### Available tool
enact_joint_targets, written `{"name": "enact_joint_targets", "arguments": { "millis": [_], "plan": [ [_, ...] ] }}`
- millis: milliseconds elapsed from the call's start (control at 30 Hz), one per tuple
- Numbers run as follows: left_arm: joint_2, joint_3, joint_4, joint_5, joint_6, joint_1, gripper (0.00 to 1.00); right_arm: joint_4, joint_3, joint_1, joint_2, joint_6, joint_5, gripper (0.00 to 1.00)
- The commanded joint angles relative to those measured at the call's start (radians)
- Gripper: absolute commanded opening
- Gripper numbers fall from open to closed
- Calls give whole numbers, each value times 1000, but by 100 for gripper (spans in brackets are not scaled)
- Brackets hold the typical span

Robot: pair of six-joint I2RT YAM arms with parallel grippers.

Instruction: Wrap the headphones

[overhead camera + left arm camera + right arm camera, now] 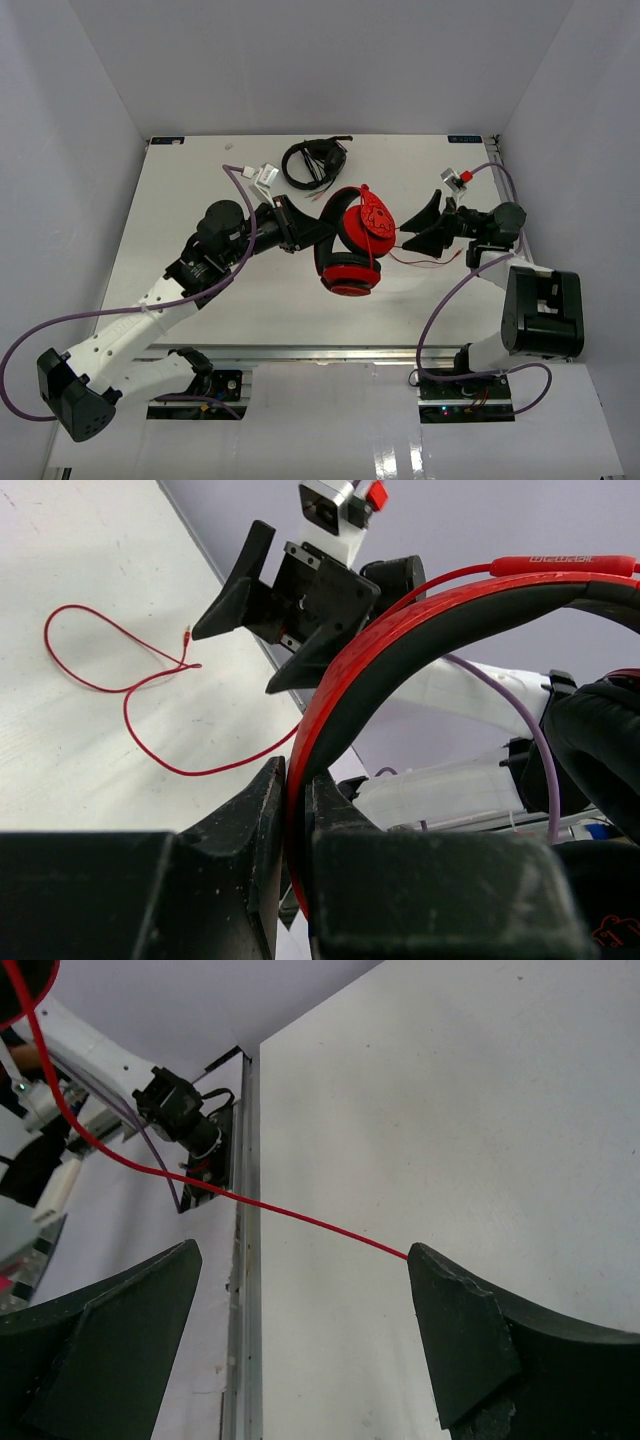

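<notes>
While the left gripper [297,790] is clamping its two fingers tight on the red headband [400,640], the headphones [352,245] are hanging out from it over the middle of the desk [200,190]. One round ear cup [370,222] is facing up, and I cannot tell whether the lower cup is touching the surface. The right gripper [302,1252] is standing wide apart just beside that cup, holding nothing. The thin red cable [310,1218] is running slantwise through the gap between its fingers without touching either. The loose tail of the cable is lying in slack loops on the desk under and beyond the right gripper, its plug [187,635] resting among them. Black headphones [313,162] are sitting near the far edge, well apart from the work.

Hazards, as I judge them: the cable is thin and is crossing the gap off-centre, so the right gripper may close on air or pinch only a glancing edge and lose it once it pulls. Too hard a pull against the single grip on the headband could twist the headphones or drag them out of the left fingers. The slack loops may knot or catch on the right arm as the cable is drawn in. Any turn laid loosely on the cup is likely to slide off.
</notes>
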Motion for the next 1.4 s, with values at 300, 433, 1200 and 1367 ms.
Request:
{"name": "enact_joint_targets", "arguments": {
  "millis": [300,433,1200,1367],
  "plan": [
    [-30,75,5,-24,2,29,0,-608,296,-31,34,-622,452,90],
    [-27,84,-5,-27,8,37,0,-898,283,56,-86,-1073,688,90],
    [-16,85,-17,-21,-25,61,0,-1503,194,276,-208,-2143,822,92],
    [-24,89,-22,-26,-25,61,0,-1458,204,310,-155,-2080,923,71]
  ]
}}
